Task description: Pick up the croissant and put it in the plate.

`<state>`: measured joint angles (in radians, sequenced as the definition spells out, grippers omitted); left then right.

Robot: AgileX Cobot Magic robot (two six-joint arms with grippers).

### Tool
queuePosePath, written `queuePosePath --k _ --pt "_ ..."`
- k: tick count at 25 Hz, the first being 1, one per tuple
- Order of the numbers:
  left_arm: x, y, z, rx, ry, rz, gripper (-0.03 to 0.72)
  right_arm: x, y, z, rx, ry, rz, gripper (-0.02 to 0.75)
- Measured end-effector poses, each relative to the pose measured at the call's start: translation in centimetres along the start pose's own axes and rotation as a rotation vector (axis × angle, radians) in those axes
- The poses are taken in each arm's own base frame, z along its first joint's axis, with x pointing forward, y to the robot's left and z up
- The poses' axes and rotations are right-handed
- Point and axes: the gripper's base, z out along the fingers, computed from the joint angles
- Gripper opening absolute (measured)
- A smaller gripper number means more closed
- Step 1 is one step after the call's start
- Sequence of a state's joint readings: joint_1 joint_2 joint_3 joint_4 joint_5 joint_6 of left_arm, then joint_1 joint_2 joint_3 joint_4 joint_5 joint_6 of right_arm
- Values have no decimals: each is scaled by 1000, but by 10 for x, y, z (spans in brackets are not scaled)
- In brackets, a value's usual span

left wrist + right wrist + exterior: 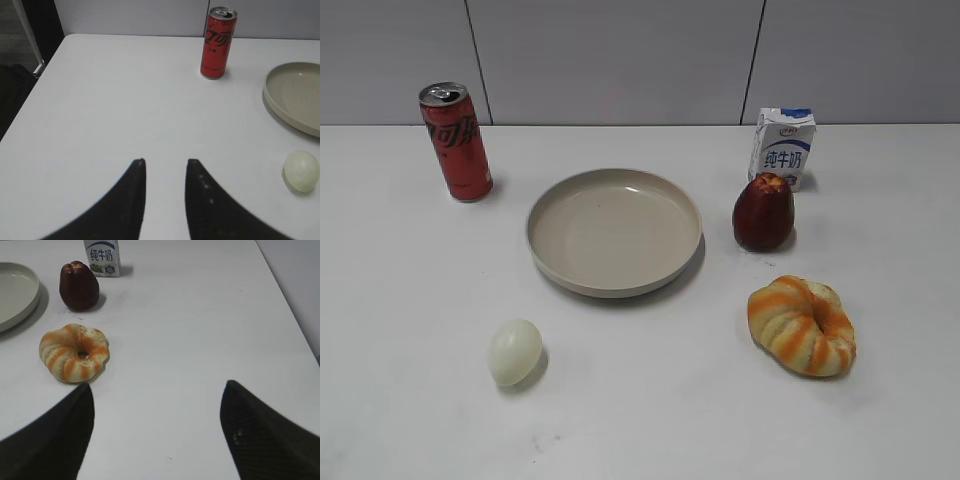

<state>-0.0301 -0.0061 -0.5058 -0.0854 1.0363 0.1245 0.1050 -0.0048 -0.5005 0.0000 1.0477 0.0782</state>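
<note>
Croissant (pixel 74 353) beside plate (pixel 614 232) | right hand (pixel 157 390) spread, left hand (pixel 165 162) narrowly parted

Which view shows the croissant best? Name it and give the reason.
The right wrist view: the croissant lies close and whole, its centre hole and stripes plain, just ahead of the open right gripper. The exterior view shows it whole too, but smaller and at a slant. The left wrist view does not show it.
</note>
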Motion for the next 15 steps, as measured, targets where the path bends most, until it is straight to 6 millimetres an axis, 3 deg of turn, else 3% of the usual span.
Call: queuePosePath --k 15 --pt "0 0 0 0 0 0 199 0 1 0 -8 1 5 594"
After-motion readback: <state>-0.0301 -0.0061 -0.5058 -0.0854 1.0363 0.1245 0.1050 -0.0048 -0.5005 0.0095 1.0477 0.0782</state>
